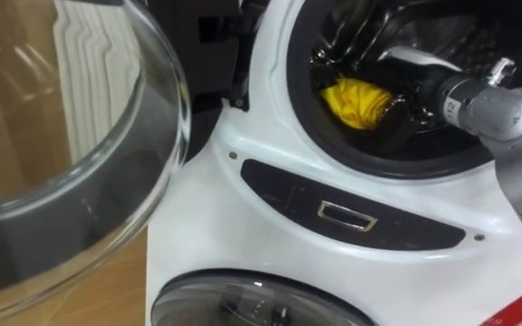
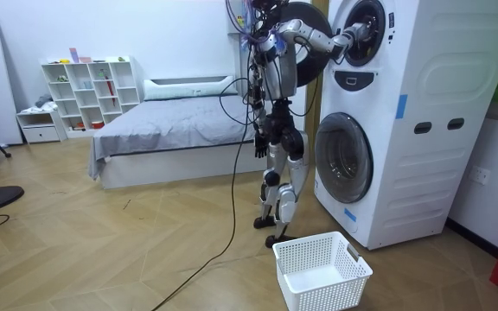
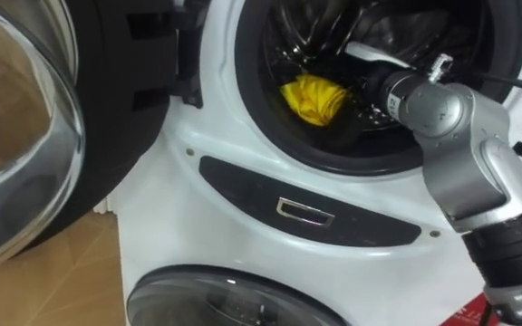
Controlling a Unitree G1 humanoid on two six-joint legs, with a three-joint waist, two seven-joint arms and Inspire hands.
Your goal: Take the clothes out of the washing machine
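A yellow cloth (image 1: 356, 101) lies bunched at the front of the upper washing machine's dark drum (image 1: 406, 36); it also shows as the yellow cloth (image 3: 313, 98) in the right eye view. My right arm reaches into the drum from the right. My right hand (image 1: 404, 107) is dark against the drum and sits right beside the cloth, touching its right edge. My left hand (image 2: 258, 148) hangs at my side in the room view. I stand facing the stacked machines (image 2: 387, 121).
The upper machine's round glass door (image 1: 80, 163) is swung open at my left. Below is the lower machine's shut door (image 1: 261, 303). A white laundry basket (image 2: 322, 269) stands on the floor by my feet. A bed (image 2: 171, 121) and shelf (image 2: 89, 86) are behind me.
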